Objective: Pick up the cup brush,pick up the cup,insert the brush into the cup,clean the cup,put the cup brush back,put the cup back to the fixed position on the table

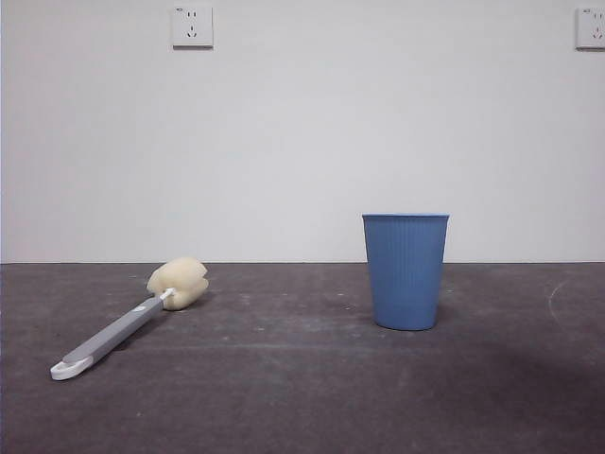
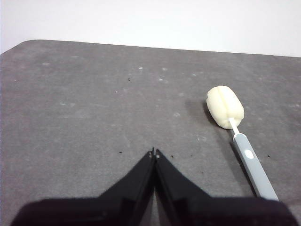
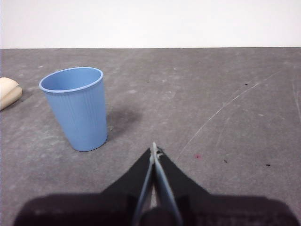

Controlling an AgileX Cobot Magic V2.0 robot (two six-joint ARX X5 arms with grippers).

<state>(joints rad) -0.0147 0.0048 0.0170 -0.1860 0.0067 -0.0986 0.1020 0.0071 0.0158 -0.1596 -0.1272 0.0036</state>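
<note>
The cup brush (image 1: 132, 322) lies flat on the table (image 1: 302, 397) at the left, its cream sponge head toward the wall and its white looped end toward me. It also shows in the left wrist view (image 2: 235, 132). The blue ribbed cup (image 1: 406, 270) stands upright right of centre, and shows in the right wrist view (image 3: 77, 107). My left gripper (image 2: 154, 151) is shut and empty, above the table beside the brush. My right gripper (image 3: 154, 147) is shut and empty, apart from the cup. Neither gripper shows in the front view.
A white wall with two sockets (image 1: 192, 26) stands behind the table. The sponge head peeks in at the edge of the right wrist view (image 3: 8, 92). Pale scratches mark the table (image 3: 221, 110) near the right gripper.
</note>
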